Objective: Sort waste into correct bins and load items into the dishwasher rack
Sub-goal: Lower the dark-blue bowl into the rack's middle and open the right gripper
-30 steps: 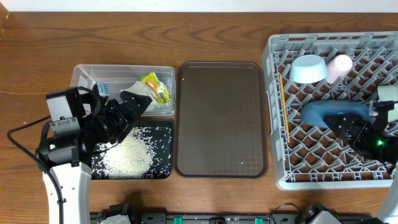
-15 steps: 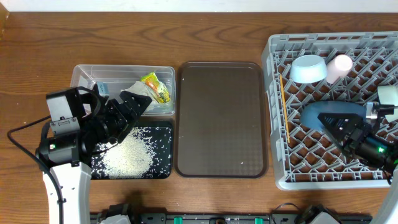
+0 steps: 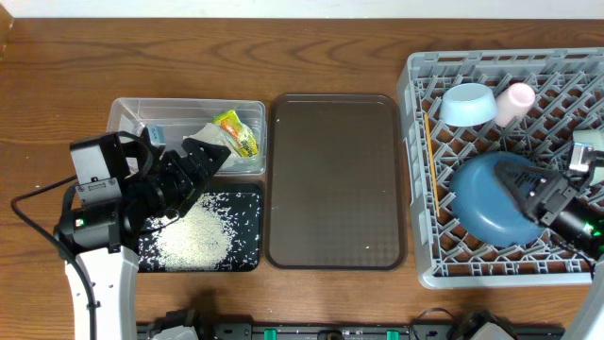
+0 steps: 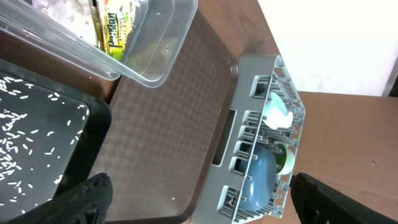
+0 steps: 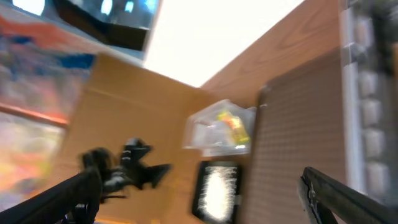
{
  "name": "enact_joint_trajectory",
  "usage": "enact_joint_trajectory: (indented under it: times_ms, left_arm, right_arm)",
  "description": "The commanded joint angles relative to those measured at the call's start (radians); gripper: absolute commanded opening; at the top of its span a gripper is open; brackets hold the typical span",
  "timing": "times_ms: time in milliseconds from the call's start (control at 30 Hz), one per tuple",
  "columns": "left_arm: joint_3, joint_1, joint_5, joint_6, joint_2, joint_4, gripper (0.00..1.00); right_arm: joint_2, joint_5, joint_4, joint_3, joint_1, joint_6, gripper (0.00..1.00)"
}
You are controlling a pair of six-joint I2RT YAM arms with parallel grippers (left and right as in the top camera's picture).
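Note:
The large dark-blue plate (image 3: 481, 200) leans in the grey dishwasher rack (image 3: 415, 170), its round face showing. My right gripper (image 3: 530, 187) hovers over the plate's right part, open and empty; its wrist view (image 5: 205, 202) is blurred. A light-blue bowl (image 3: 467, 104) and a pink cup (image 3: 517, 99) sit at the rack's back, and a mint-green bowl (image 3: 587, 140) sits at its right edge. The clear tub (image 3: 127, 113) holds the yellow-green wrapper (image 3: 236, 132) and the white tissue (image 3: 206, 134). Rice (image 3: 193, 236) lies in the black tray (image 3: 250, 260). My left gripper (image 3: 203, 156) is open and empty above the two bins.
The brown serving tray (image 3: 335, 179) lies bare between the bins and the rack. A thin yellow stick (image 3: 429, 170) lies along the rack's left side. The left wrist view shows the wrapper (image 4: 115, 28), the tub's corner (image 4: 168, 56) and the rack's side (image 4: 249, 149).
The dark-blue plate has gone from standing on edge to leaning with its face up. My right gripper rose above it. The left arm has not moved.

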Motion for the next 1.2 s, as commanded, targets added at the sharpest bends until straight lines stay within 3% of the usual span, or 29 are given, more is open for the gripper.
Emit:
enact_joint_trajectory:
  times_ms: [0,367,533,1167]
  left_arm:
    - [0.008,0.004,0.006,0.01,0.0,0.0,0.94]
    - [0.008,0.004,0.006,0.01,0.0,0.0,0.94]
    - [0.008,0.004,0.006,0.01,0.0,0.0,0.94]
    - [0.008,0.004,0.006,0.01,0.0,0.0,0.94]
  right_arm:
    - [-0.008,0.194,0.06,0.018,-0.013,-0.01,0.99]
    - [-0.005,0.699,0.282,0.018,-0.009,-0.007,0.99]
    - [-0.005,0.709,0.443,0.018,-0.009,-0.007,0.99]
    - [-0.005,0.71,0.443,0.018,-0.009,-0.007,0.99]
